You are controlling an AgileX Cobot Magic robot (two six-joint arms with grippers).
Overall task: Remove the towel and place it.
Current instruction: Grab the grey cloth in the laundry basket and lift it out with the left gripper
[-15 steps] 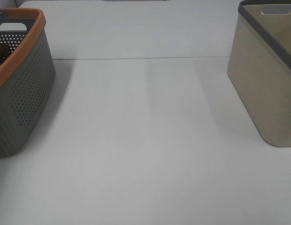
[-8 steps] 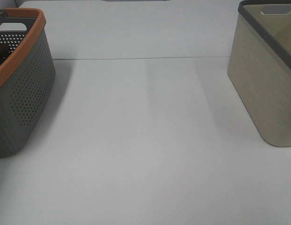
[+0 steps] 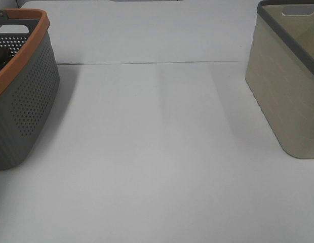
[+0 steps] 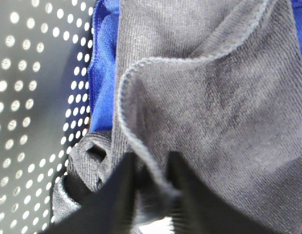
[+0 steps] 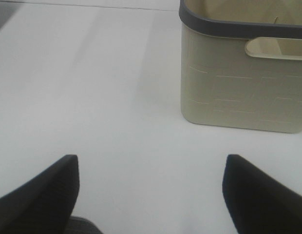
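— Two baskets stand on the tabletop [image 3: 157, 152], well apart: a perforated grey basket [image 3: 30, 96] with an orange rim on the left, a beige basket [image 3: 286, 91] on the right. Where is the towel?

— Inside the grey basket. The left wrist view shows the towel [image 4: 214, 112] crumpled against the perforated wall, lying over a blue cloth [image 4: 104, 58].

— And the left tool?

— The left tool [image 4: 150, 168] is down in that basket, its fingers narrow, with a raised fold of the towel's stitched hem between them. It looks like a closed pinch, though the view is so close that the tips are partly lost in the cloth.

— Which step is that?

— The grasp, by the look of it. The removal itself is not yet done, since the towel lies wholly in the basket.

— The right tool?

— The right tool [image 5: 151, 163] hangs wide and holds nothing, above bare tabletop, with the beige basket ahead of it.

— What does the next move call for?

— A straight lift, high enough for the hanging cloth to clear the orange rim. The grip should be on the towel alone, so that the blue cloth is not dragged out with it. Then comes a carry to wherever the towel is to be placed.
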